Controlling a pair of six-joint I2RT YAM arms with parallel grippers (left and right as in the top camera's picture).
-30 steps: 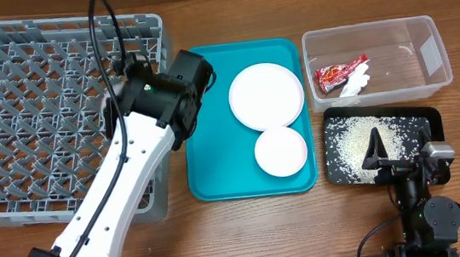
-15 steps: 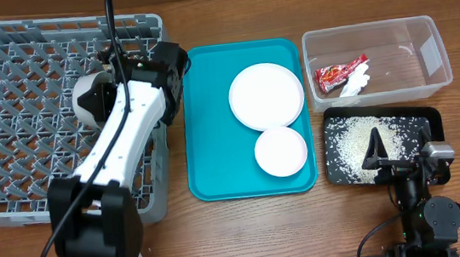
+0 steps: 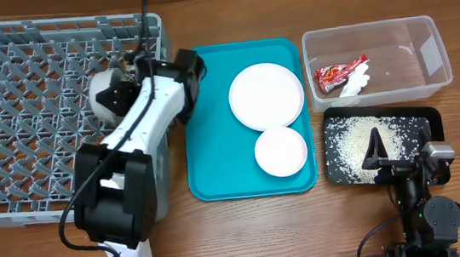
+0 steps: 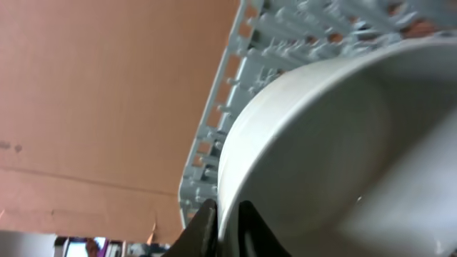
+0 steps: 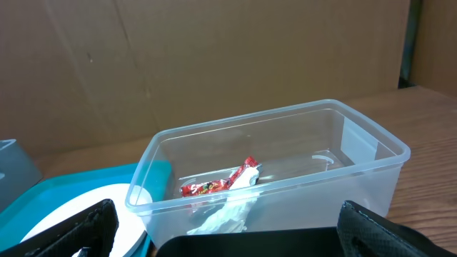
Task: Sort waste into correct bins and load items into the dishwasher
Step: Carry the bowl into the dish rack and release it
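My left gripper is shut on the rim of a small white bowl and holds it tilted over the grey dish rack. The left wrist view shows the fingers pinching the bowl above the rack. A large white plate and a second white bowl lie on the teal tray. The clear tub holds the red wrapper and white paper scrap. Rice grains lie in the black tray. My right gripper is open above that tray. Cup and chopsticks are out of view.
The right wrist view shows its open fingers over the black tray's edge, facing the clear tub with wrapper and paper, plus the plate at left. A cardboard wall stands behind the table.
The left arm swung its forearm over the rack. The white bowl came into view in its gripper and shifted slightly right. The right arm has not moved.
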